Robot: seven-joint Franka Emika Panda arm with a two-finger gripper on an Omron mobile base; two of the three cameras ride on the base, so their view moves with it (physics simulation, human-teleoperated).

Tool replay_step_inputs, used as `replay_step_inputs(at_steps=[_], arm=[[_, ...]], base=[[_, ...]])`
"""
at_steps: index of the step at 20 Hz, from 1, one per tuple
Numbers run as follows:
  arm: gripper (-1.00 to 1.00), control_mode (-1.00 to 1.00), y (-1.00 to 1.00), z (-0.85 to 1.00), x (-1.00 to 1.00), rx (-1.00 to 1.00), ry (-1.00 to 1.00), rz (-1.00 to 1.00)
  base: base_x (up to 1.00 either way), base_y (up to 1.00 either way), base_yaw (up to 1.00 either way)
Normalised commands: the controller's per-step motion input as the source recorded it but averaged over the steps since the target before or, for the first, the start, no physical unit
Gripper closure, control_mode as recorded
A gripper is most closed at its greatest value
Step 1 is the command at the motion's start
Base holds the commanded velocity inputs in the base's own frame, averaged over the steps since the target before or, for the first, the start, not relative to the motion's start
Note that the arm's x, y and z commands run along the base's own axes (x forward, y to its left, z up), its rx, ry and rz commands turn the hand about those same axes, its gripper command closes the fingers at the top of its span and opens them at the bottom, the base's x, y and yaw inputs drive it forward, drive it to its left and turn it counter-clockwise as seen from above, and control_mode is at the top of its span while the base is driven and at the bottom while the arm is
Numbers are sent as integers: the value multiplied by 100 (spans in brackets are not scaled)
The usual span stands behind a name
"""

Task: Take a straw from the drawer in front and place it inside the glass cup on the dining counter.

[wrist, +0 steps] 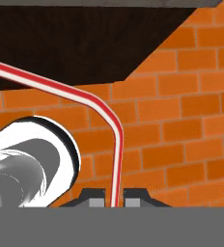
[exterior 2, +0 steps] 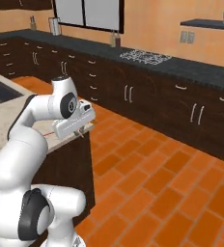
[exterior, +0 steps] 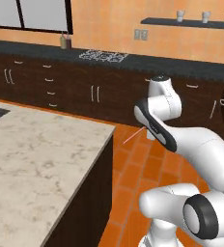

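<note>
End effector (wrist: 113, 198) clamped tight on the straw (wrist: 97, 103), fingertips (wrist: 93, 197) pinching it at the 6 o'clock edge of the hand view. The red-and-white straw climbs from there, bends, and runs off toward 10 o'clock over the orange brick floor (wrist: 181, 125). In the left base view, the straw (exterior: 133, 136) pokes out beside the arm, just off the corner of the beige marbled bench (exterior: 36, 159), above the floor.
</note>
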Motion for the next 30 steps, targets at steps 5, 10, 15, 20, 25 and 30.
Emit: replay_step_inputs(at_steps=[5, 10, 15, 20, 25, 30], arm=[[100, 100, 0, 0, 0, 0, 0, 0], [100, 100, 0, 0, 0, 0, 0, 0], [100, 100, 0, 0, 0, 0, 0, 0], [100, 100, 0, 0, 0, 0, 0, 0], [100, 100, 0, 0, 0, 0, 0, 0], [100, 100, 0, 0, 0, 0, 0, 0]], base=[[-100, 100, -30], [-100, 100, -26], [-100, 97, -24], [-100, 83, -20], [-100, 54, -15], [-100, 70, -9]])
